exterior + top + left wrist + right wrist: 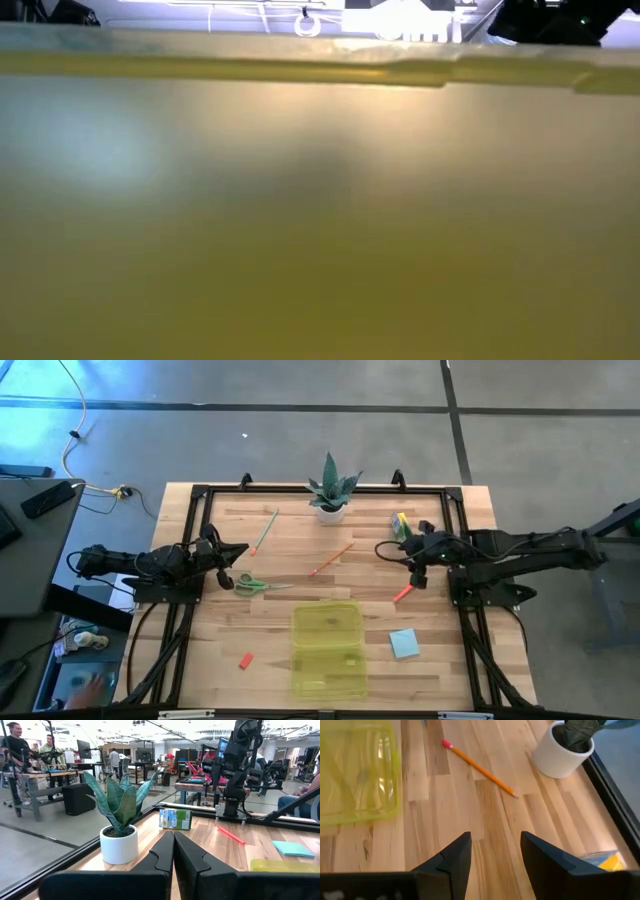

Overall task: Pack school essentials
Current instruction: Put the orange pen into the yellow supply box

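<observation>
The items lie spread over the table. In the high view I see green-handled scissors [255, 585], a pale pencil [265, 532], an orange pencil [330, 560], a red marker [403, 594], a red eraser [245, 660], a light-blue notepad [404, 643] and a crayon box [402, 525]. My left gripper [238, 550] is shut and hovers at the table's left, just beyond the scissors. My right gripper [495, 850] is open above bare wood, with the orange pencil [480, 767] ahead of it. It sits next to the crayon box [602, 860].
A translucent yellow-green case [328, 648] lies open near the table's near edge and fills the low view [320, 200]. A potted spiky plant [330, 495] stands at the far edge. A black frame [200, 495] rims the table. People stand in the room beyond.
</observation>
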Motion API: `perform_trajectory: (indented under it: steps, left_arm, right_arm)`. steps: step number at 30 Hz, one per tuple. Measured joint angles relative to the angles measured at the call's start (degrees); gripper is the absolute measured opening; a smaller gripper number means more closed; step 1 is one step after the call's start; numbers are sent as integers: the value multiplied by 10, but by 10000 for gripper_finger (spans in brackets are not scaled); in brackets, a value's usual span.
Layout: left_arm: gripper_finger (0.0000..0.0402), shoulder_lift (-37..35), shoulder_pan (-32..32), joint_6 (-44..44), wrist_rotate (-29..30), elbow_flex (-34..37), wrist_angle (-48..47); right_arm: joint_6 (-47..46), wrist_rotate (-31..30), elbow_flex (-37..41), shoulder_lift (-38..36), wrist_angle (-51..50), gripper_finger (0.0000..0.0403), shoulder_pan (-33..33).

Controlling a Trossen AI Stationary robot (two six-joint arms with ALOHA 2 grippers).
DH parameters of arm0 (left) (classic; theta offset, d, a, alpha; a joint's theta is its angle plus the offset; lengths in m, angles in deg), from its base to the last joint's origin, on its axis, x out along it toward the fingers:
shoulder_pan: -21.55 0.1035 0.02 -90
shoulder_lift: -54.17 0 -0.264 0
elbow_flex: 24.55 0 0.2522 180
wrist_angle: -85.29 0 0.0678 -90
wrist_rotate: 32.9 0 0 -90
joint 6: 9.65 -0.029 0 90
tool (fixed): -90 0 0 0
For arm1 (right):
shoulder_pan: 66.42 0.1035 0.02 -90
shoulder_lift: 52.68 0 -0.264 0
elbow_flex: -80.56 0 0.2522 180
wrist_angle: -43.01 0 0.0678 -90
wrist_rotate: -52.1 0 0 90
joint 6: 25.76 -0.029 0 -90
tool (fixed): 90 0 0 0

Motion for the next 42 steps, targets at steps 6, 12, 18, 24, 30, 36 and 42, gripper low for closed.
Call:
perform_trajectory:
  steps: [6, 12, 18, 24, 30, 36, 42]
  left_arm:
    - [0, 0, 0, 0, 0, 0, 0]
    - [0, 0, 0, 0, 0, 0, 0]
    - [0, 0, 0, 0, 0, 0, 0]
    - [0, 0, 0, 0, 1, 0, 0]
    - [0, 0, 0, 0, 1, 0, 0]
    - [0, 0, 0, 0, 3, 0, 0]
    - [0, 0, 0, 0, 3, 0, 0]
  right_arm:
    - [44, 0, -97, 48, -96, 162, 0]
    - [62, -4, -164, 108, -244, 162, 0]
    - [89, 8, -158, 173, -312, 162, 0]
    - [90, 37, -101, 227, -285, 162, 1]
    - [114, 74, -54, 265, -228, 162, 14]
    - [114, 93, -37, 291, -191, 162, 46]
    - [114, 104, -37, 323, -171, 162, 76]
